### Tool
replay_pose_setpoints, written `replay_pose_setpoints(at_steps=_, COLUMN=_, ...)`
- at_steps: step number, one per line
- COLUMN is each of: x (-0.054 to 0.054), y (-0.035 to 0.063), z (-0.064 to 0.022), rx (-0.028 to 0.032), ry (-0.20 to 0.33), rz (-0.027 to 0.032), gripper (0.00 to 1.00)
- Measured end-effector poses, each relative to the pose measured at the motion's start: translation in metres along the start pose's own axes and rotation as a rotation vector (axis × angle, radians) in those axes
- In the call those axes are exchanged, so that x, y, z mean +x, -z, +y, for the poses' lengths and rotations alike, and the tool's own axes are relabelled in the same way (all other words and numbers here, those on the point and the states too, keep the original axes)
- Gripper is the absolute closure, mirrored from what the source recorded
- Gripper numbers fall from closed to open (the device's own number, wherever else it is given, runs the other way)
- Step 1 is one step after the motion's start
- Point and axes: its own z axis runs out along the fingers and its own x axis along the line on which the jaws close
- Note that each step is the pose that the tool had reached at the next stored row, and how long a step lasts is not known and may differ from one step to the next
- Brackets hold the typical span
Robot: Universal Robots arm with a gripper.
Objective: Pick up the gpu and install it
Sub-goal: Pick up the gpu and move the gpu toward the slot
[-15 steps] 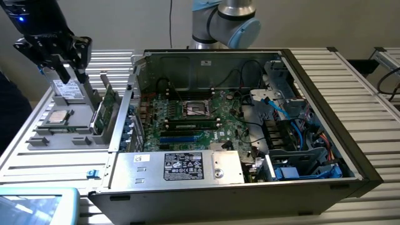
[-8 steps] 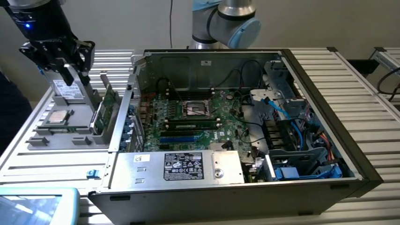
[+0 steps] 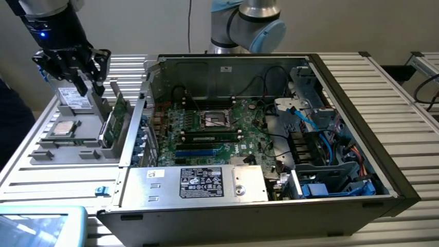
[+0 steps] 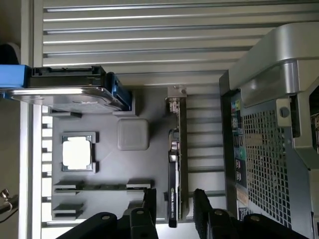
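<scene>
The slatted table (image 3: 404, 103) carries everything here, and the biggest thing on it is the open computer case (image 3: 226, 69), lid off, board and cables on show. Just beside the case sits the grey tray (image 3: 69, 154) of parts, and that's where the action is: the arm has the gripper (image 3: 89, 87) hanging over the tray's far end, jaws part open and gripping nothing. So this is the pick-up step, approach stage, with nothing installed yet. The gpu (image 3: 116, 118) stands on its long edge in a slot along the tray edge nearest the case. From the wrist, the gripper (image 4: 174, 194) lines up with a dark finger on each side of the gpu (image 4: 175, 159). To my eye, a clean grasp calls for those fingers to stay square to the thin card and close on the board, clear of the metal bracket. The hard drive (image 4: 70, 94) stands at the far end of the tray, the processor (image 4: 77, 152) lies flat mid-tray, and the memory stick (image 4: 102, 187) sits edge-up near the opposite end. I can't judge how high the fingertips are above the card, its lower edge is buried in the slot, and the power supply box (image 3: 199, 182) hides part of the board.
</scene>
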Motion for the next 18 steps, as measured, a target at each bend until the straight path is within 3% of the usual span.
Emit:
replay_pose_setpoints(at_steps=12, x=0.001, y=-0.0216, z=-0.0015, rx=-0.0011, ry=0.000, rz=0.0001, gripper=0.56)
replay_pose_setpoints(at_steps=18, x=0.001, y=-0.0298, z=-0.0051, rx=-0.0186, ry=0.000, rz=-0.0032, gripper=0.56)
